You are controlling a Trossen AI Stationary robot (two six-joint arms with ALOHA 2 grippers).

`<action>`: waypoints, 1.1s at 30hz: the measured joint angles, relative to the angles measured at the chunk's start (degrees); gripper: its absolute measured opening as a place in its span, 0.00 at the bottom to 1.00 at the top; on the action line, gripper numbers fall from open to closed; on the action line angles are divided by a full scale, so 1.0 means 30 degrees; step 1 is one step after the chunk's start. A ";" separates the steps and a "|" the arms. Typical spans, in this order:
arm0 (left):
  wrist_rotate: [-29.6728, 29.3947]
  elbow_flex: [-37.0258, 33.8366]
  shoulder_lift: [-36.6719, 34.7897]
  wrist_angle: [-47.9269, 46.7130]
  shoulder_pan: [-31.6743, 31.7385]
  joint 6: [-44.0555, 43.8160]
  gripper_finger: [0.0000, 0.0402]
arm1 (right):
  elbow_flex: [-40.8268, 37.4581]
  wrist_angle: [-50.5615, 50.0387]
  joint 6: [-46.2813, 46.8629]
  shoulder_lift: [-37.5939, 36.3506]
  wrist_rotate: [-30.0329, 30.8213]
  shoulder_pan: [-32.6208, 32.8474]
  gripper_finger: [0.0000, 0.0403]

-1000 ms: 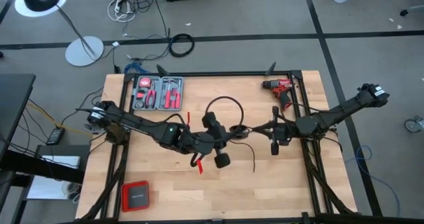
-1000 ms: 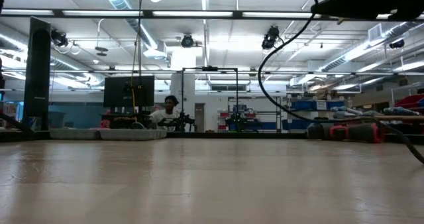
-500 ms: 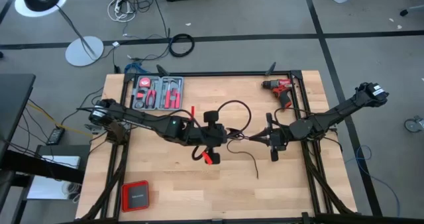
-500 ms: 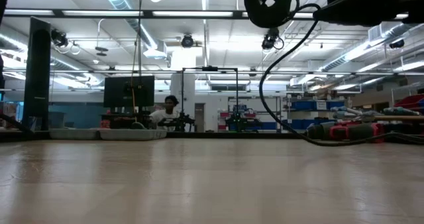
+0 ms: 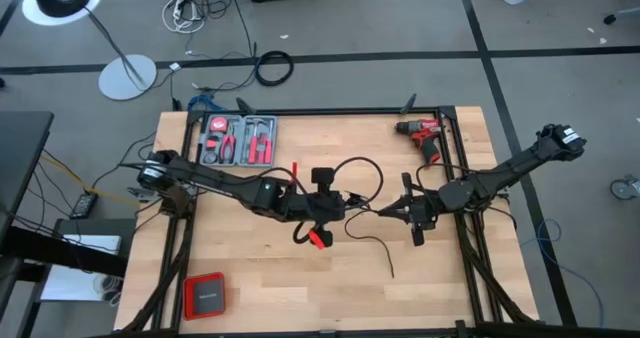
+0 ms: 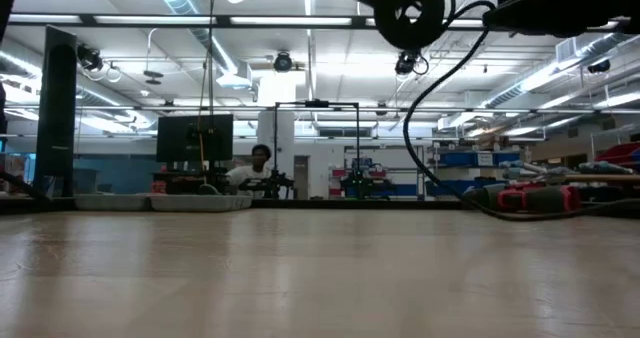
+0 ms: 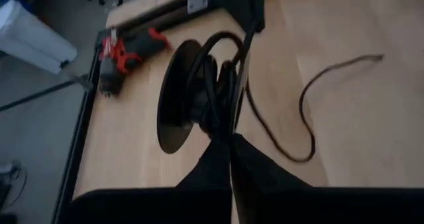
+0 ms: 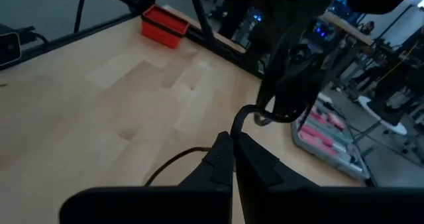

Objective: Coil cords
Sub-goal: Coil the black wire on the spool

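1. Left tool [image 5: 326, 214] hangs over the middle of the counter [image 5: 260, 288], its fingers [image 7: 218, 161] clenched on the cord [image 5: 362, 170]; in its wrist view the thin black cord runs up from between the closed fingers past a dark round disc, and a loose tail curves over the bare wood beside it.
2. Right tool [image 5: 392, 210] sits just to the right of the left one, its jaws pinched shut on the same cord; its wrist view shows the cord [image 8: 248, 114] rising in a hook from the fingertips toward the left arm's dark wrist.
3. Between the two tools the cord arches up in a loop toward the far side; a free end trails down over the wood toward the near edge, lying clear of everything else.
4. From the level view the cord [image 6: 425, 143] hangs in a long curve from the dark arms overhead.
5. Near the front left corner of the counter lies a red case [image 5: 204, 296], well apart from both tools.
6. At the far left corner rests an open tool kit [image 5: 238, 140] with red-handled pliers; at the far right corner lies the red drill [image 5: 424, 133], near the right arm but not touching it.
7. Beyond the counter, on the floor, lie a black cable ring [image 5: 273, 68] and a lamp base [image 5: 127, 76]; a person [image 6: 258, 166] sits far back in the room.
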 joint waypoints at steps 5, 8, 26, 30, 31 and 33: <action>-0.0968 -0.0007 0.0229 -0.1028 0.0062 -0.0777 0.00 | 0.0000 -0.1811 0.1067 -0.0022 -0.0605 0.0001 0.01; -0.1345 -0.0007 0.0229 -0.1333 0.0075 -0.1089 0.00 | 0.0000 -0.2279 0.1477 -0.0143 -0.1477 0.0000 0.01; -0.1983 -0.0561 0.0229 -0.0487 0.0097 -0.1553 0.00 | 0.3752 -0.7270 0.3368 -0.0572 -0.3601 0.0645 0.01; -0.2088 -0.0561 0.0377 0.0263 0.0097 -0.1391 0.00 | 0.3745 -0.6733 0.3588 0.0240 -0.3323 0.0656 0.01; -0.2081 -0.0556 0.0454 0.0384 0.0091 -0.1383 0.00 | 0.3745 -0.6371 0.3650 0.0348 -0.3387 0.0656 0.01; -0.2012 -0.0763 0.0723 0.0662 0.0089 -0.1367 0.00 | 0.3781 -0.6009 0.3871 0.0408 -0.3646 0.0650 0.01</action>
